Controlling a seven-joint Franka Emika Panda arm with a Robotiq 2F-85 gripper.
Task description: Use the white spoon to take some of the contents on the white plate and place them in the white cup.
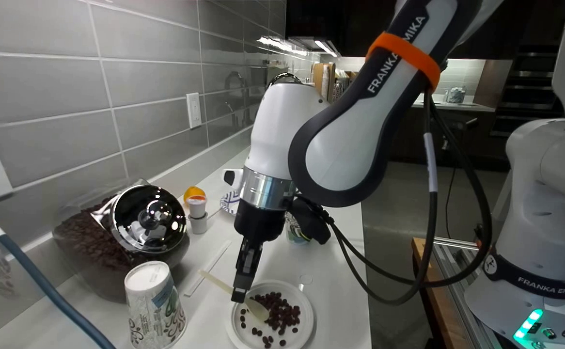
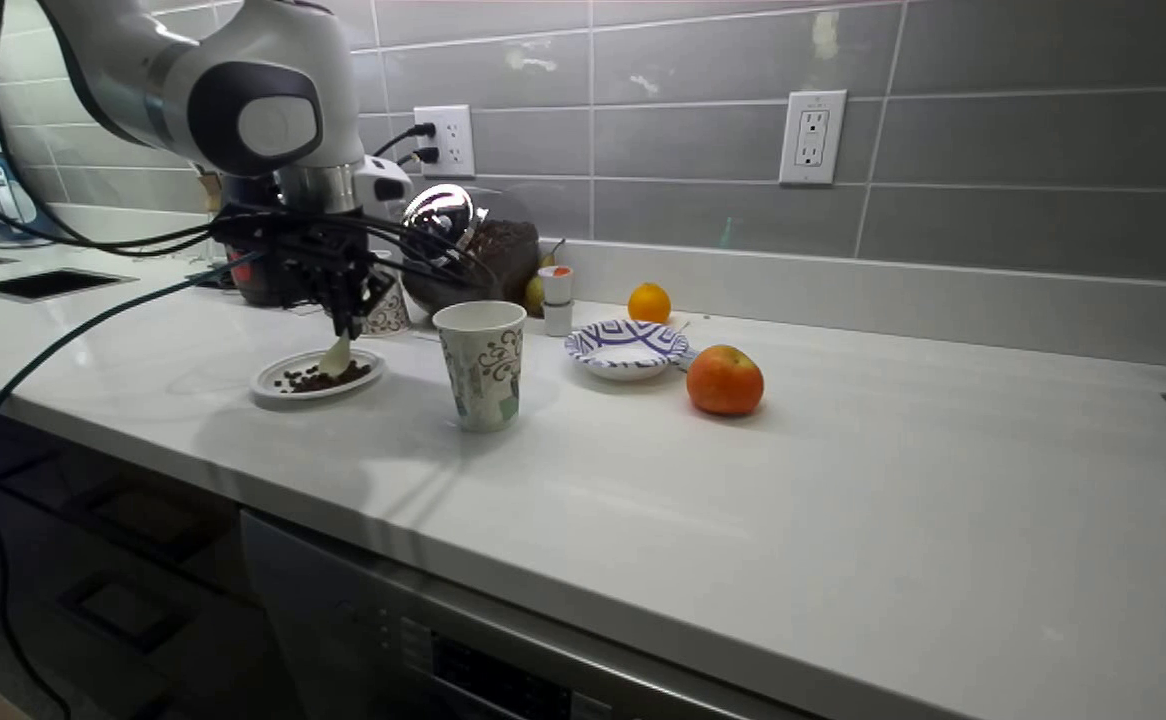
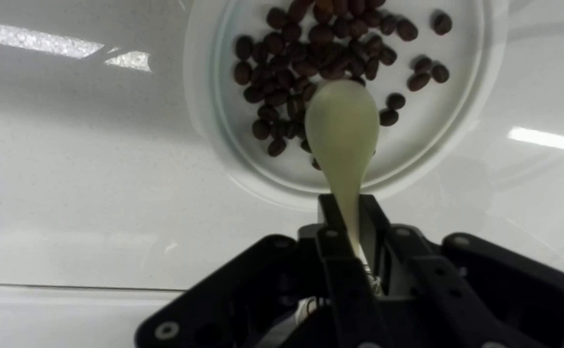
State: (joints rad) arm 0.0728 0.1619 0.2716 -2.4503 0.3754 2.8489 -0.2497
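On the counter (image 2: 893,520): white plate (image 3: 427,130), white cup (image 2: 483,365), patterned bowl (image 2: 623,353), apple (image 2: 725,381), orange (image 2: 649,303)

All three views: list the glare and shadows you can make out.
Wrist view: bright streaks glare off the glossy white countertop; in an exterior view, sharp highlights on the round, mirror-like silver lid; in an exterior view, soft shadow on the countertop in front of the round white plate.

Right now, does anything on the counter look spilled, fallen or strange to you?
One thing: the patterned paper cup near the clear jar stands upside down, base up, while the white cup stands upright. The loose beans I can see lie on the white plate.
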